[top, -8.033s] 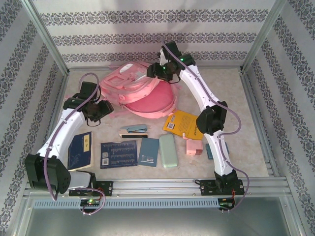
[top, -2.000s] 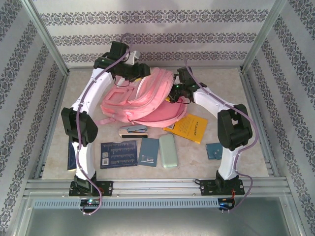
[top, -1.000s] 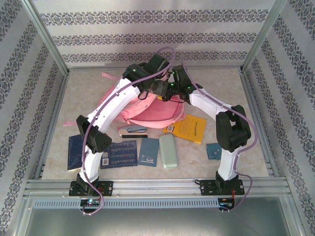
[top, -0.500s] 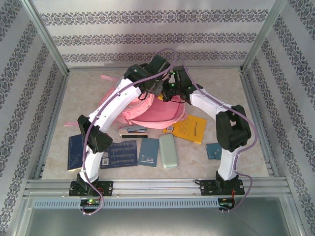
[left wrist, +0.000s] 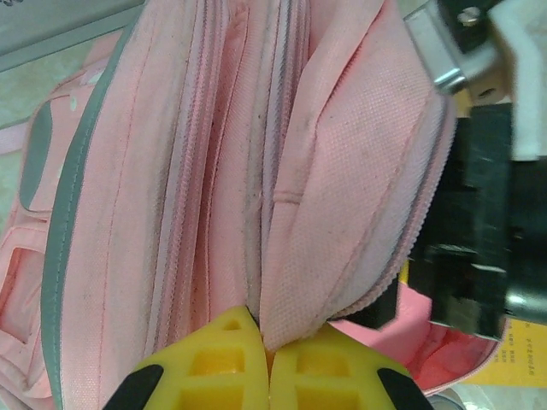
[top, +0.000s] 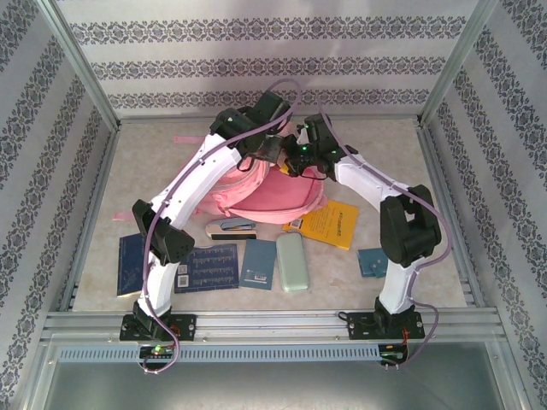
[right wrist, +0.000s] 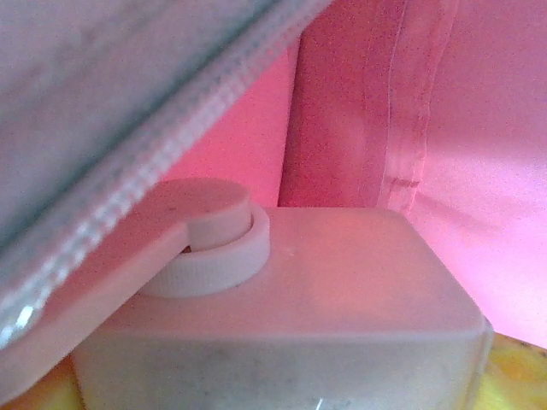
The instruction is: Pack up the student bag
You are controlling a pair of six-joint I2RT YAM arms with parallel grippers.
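Packing under way: the student bag lies at twelve o'clock from my bases, well up the table. My left gripper is clamped on its zipper lip; lifting toward eleven should, I judge, widen the mouth. My right gripper, jaws wide around a pale capped box, should push deep before releasing.

From above, the left arm and right arm hide much of the student bag. The wrist view's lower edge cuts off the left tool. The capped box looks blurred to us, its base cut off; we cannot name it.
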